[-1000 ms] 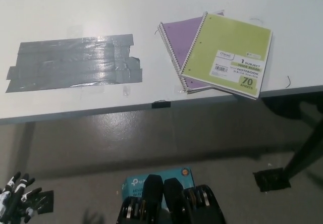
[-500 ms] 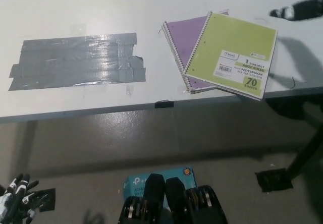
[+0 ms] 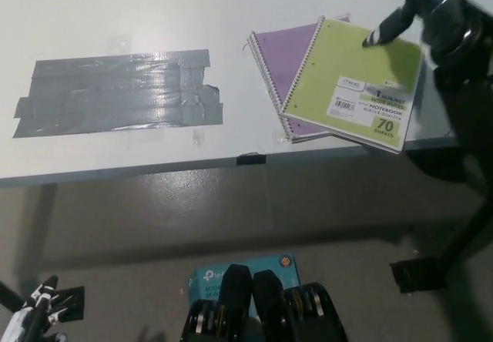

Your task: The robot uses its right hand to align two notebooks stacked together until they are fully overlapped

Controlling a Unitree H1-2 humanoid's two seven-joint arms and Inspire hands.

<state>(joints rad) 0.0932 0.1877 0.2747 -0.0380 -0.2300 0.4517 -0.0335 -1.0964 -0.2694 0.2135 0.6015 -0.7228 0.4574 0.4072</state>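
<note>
A green spiral notebook (image 3: 350, 88) lies askew on top of a purple spiral notebook (image 3: 279, 53) near the table's right front edge. The purple one sticks out to the left and at the back. My black right hand (image 3: 431, 11) hovers over the green notebook's far right corner, fingers spread and holding nothing. A fingertip (image 3: 371, 40) points down at the green cover. My white left hand (image 3: 35, 311) hangs low at the picture's bottom left, partly cut off.
The white table (image 3: 115, 18) carries a wide patch of grey tape (image 3: 115, 94) on its left half. A small black tab (image 3: 249, 159) sits on the front edge. A teal box (image 3: 212, 276) and black tape squares lie on the floor below.
My right hand has come in from the right edge and now reaches over the green notebook's far corner. The left hand has stayed at about the same height. The notebooks have not moved.
</note>
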